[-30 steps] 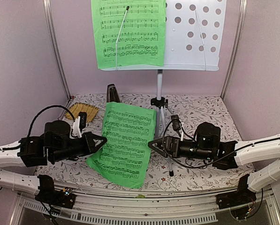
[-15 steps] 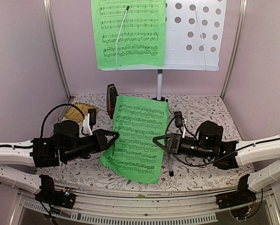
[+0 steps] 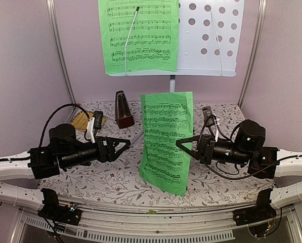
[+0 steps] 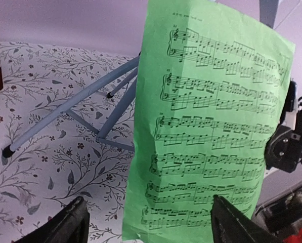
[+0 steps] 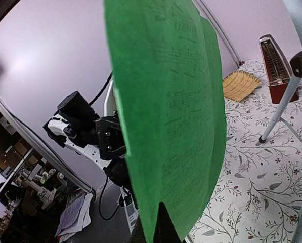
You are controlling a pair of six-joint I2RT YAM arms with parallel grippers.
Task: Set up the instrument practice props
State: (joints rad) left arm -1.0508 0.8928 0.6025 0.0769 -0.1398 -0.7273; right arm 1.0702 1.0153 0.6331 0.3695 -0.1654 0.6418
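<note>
A green sheet-music booklet (image 3: 167, 142) hangs upright over the middle of the table, and my right gripper (image 3: 179, 143) is shut on its right edge. The right wrist view shows the booklet (image 5: 171, 111) edge-on with that gripper (image 5: 160, 217) pinching its right edge. My left gripper (image 3: 126, 144) stands open just left of the booklet, apart from it; its two dark fingers (image 4: 70, 223) are near the page's (image 4: 211, 136) left edge. The pale blue music stand (image 3: 211, 40) behind carries another green sheet (image 3: 138, 35). The dark reddish-brown metronome (image 3: 123, 109) stands at the back left.
The stand's silver pole (image 3: 172, 83) and tripod legs (image 4: 75, 104) spread behind the booklet. A tan woven mat (image 3: 82, 120) lies at the back left, past my left arm. Pink walls close in the floral table (image 3: 115, 177) on three sides.
My right gripper has shut on the booklet and carried it up and to the right. My left gripper has let go of it and opened wide, drawing slightly back.
</note>
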